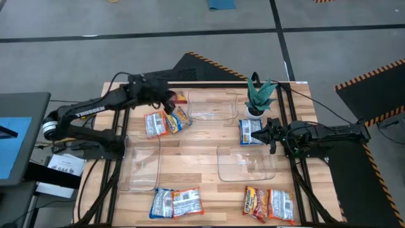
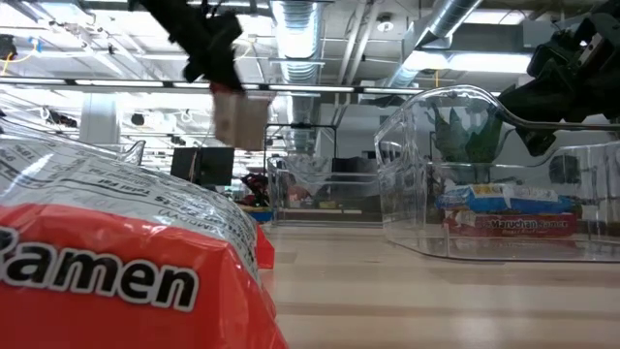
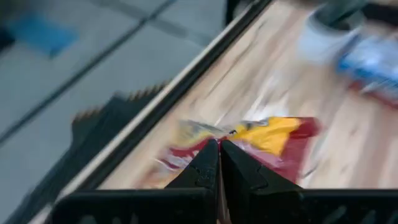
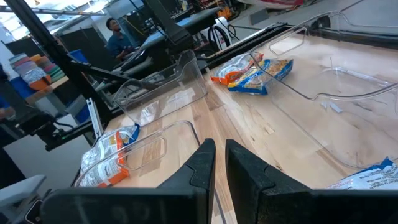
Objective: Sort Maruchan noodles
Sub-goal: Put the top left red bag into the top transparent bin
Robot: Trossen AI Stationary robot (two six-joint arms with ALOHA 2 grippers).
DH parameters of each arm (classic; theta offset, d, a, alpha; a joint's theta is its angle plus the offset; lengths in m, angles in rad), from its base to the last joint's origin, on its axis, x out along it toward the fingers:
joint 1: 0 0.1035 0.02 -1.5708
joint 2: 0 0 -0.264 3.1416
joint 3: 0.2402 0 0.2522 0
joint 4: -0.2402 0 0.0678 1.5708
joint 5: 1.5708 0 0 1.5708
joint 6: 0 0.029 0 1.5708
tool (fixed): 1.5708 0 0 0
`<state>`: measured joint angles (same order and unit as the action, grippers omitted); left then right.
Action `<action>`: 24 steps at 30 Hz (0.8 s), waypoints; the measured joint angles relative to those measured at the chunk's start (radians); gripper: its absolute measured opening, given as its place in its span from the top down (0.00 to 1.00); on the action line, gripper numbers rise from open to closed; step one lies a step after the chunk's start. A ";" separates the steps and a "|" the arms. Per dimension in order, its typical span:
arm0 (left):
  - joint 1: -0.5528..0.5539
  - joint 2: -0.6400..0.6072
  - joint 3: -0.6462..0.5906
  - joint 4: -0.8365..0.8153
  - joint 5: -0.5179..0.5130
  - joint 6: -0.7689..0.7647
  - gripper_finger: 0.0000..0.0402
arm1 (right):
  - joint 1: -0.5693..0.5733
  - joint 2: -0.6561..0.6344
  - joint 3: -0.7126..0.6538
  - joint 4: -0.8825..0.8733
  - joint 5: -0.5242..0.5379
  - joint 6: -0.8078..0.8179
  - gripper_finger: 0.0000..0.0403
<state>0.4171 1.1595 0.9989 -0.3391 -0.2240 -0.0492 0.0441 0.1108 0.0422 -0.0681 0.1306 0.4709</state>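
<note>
Hovering above the far worktop edge, your left hand (image 3: 219,144) is pinched shut, with the red-yellow packet (image 3: 261,142) held in its tips; your right hand (image 4: 216,149) waits narrow beside a bin (image 4: 323,68).
</note>
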 joint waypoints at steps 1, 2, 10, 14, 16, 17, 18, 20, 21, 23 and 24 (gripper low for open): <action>-0.025 0.011 0.000 0.036 -0.007 0.006 1.00 | 0.000 0.000 0.000 0.000 0.000 0.000 0.84; -0.048 0.027 0.000 0.080 -0.010 0.010 1.00 | 0.000 0.000 0.000 0.000 0.000 0.000 0.84; -0.109 0.234 0.110 0.330 -0.011 0.077 1.00 | 0.000 0.000 0.000 0.000 0.000 0.000 0.84; -0.110 0.344 0.219 0.290 -0.008 0.106 1.00 | 0.000 0.000 0.000 0.000 0.000 0.000 0.84; -0.119 0.379 0.278 0.217 0.016 0.117 1.00 | 0.000 0.000 0.000 0.000 0.000 0.000 0.84; -0.127 0.389 0.301 0.160 0.041 0.128 1.00 | 0.000 0.000 0.000 0.000 0.000 0.000 0.84; -0.139 0.399 0.321 0.110 0.068 0.141 1.00 | 0.000 0.000 0.000 0.000 0.000 0.000 0.84; -0.173 0.409 0.341 0.029 0.124 0.140 1.00 | 0.000 0.000 0.000 0.000 0.000 0.000 0.84; -0.195 0.409 0.342 -0.014 0.141 0.130 1.00 | 0.000 0.000 0.000 0.000 0.000 0.000 0.84; -0.248 0.403 0.344 -0.077 0.140 0.119 1.00 | 0.000 0.000 0.000 0.000 0.000 0.000 0.84; -0.277 0.397 0.344 -0.122 0.129 0.116 0.99 | 0.000 0.000 0.000 0.000 0.000 0.000 0.84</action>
<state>0.1400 1.5566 1.3426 -0.4609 -0.0953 0.0666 0.0442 0.1106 0.0422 -0.0677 0.1307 0.4708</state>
